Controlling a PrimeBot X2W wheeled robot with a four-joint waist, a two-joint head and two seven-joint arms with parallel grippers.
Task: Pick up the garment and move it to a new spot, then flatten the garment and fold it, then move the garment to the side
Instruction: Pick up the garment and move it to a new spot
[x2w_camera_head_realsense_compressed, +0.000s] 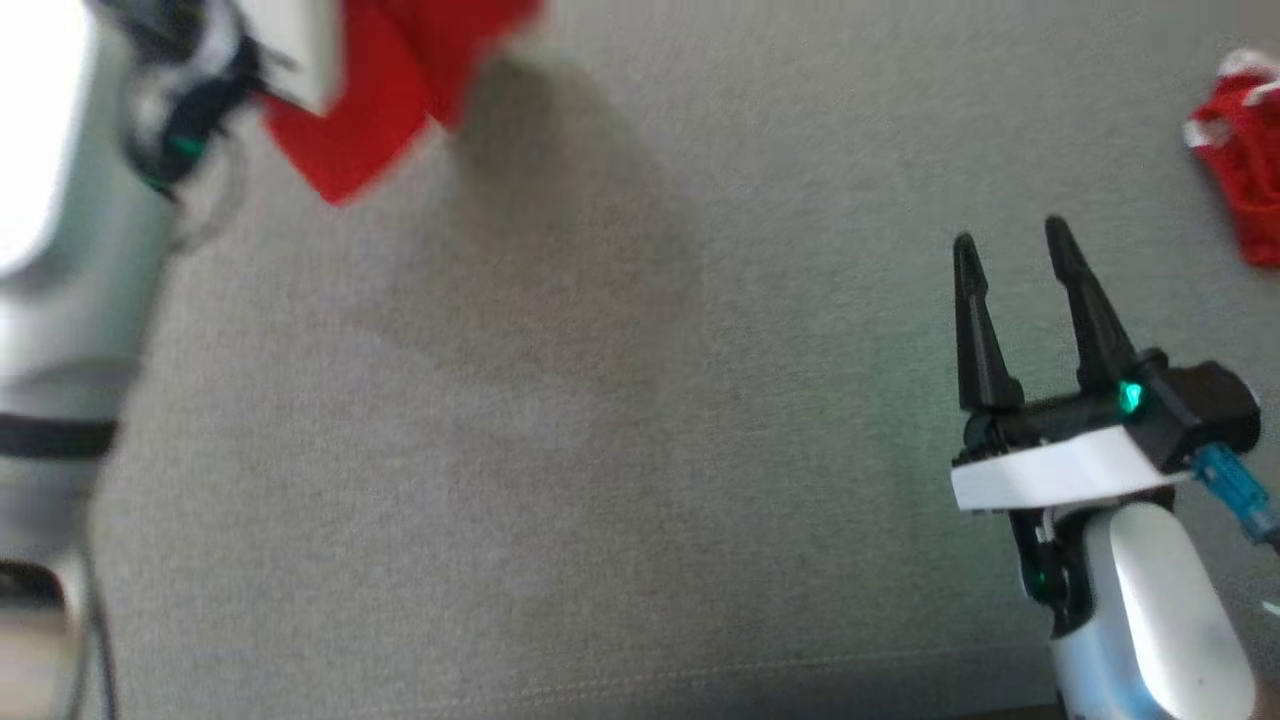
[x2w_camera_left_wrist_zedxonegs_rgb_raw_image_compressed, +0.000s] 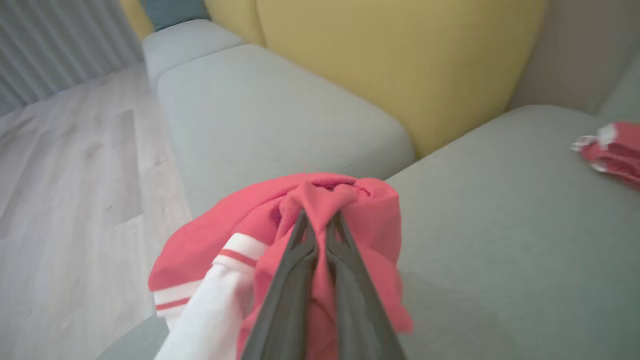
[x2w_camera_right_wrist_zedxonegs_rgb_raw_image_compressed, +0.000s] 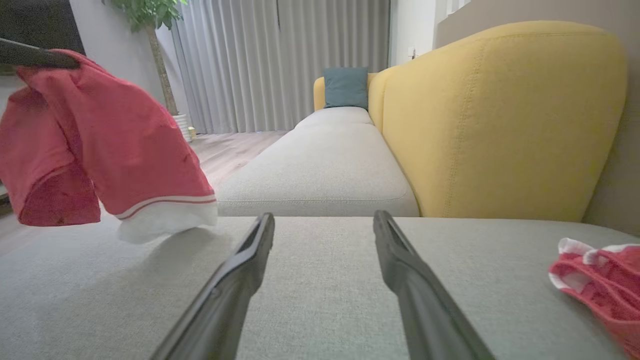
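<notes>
**Garment aloft over the far-left corner, free pincer well off to the right**

Grey sofa seat (x2w_camera_head_realsense_compressed: 600, 450) spread below, with a yellow backrest (x2w_camera_right_wrist_zedxonegs_rgb_raw_image_compressed: 500, 120) along its far edge. Over the seat's far-left corner, a red garment (x2w_camera_head_realsense_compressed: 350, 130) with white trim, bunched, long axis hanging downward. White hem lowest and close over the cushion; touching or not, cannot tell. At the far-right edge, a second red piece (x2w_camera_head_realsense_compressed: 1240, 160), crumpled on the seat, well apart from the first.

Left pincer (x2w_camera_left_wrist_zedxonegs_rgb_raw_image_compressed: 320, 217) clamped tight on a gathered fold at the garment's top, bearing all of it. Right pincer (x2w_camera_head_realsense_compressed: 1010, 232) spread wide, gripping nothing, above the near-right part of the seat, fingers aimed at the far edge.

From that free pincer to the garment: leftward and farther on, well apart; nearer by far to the left arm. Judged to be the carry to a new spot. Likely best: setting down toward the seat's middle, to bring the hanging hem within the right pincer's reach for flattening.
</notes>
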